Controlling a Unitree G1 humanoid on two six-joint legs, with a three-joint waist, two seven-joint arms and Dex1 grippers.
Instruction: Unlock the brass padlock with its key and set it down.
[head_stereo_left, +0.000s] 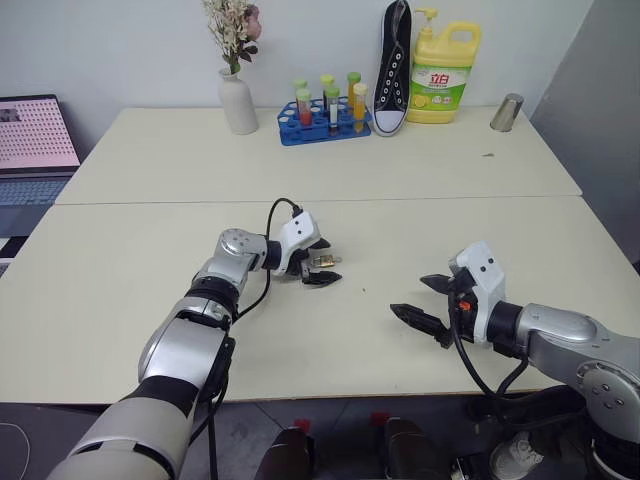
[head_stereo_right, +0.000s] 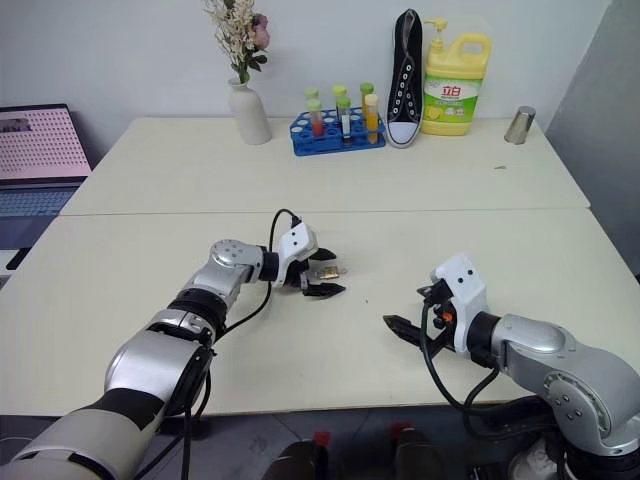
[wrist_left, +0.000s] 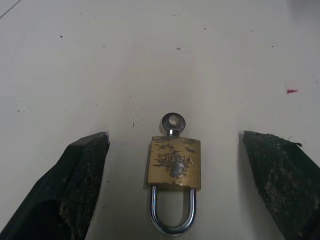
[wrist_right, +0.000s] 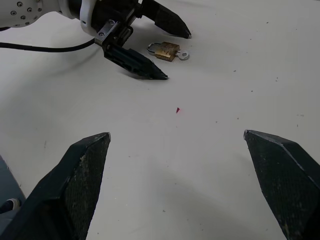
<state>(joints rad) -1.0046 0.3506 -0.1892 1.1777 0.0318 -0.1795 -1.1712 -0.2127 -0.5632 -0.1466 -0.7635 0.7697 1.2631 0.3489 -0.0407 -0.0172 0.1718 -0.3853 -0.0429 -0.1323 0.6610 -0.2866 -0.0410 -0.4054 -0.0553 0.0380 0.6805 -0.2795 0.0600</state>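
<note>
Against wall: rack (head_stereo_left: 322, 125) with tubes (head_stereo_left: 330, 98)

The small rectangular brass padlock (wrist_left: 174, 163), its golden face scuffed and mottled with worn lettering across it, lies flat on the cream table top near the middle of the front table. Its thin silver U-shaped shackle (wrist_left: 173, 215) sits with both legs down in the body, so the lock looks closed. The tiny silvery metal key (wrist_left: 173, 122) stands in the keyhole at the end of the body opposite the shackle, only its round head with a hole and a short piece of shaft showing, in line with the padlock and resting on the table too.
</note>
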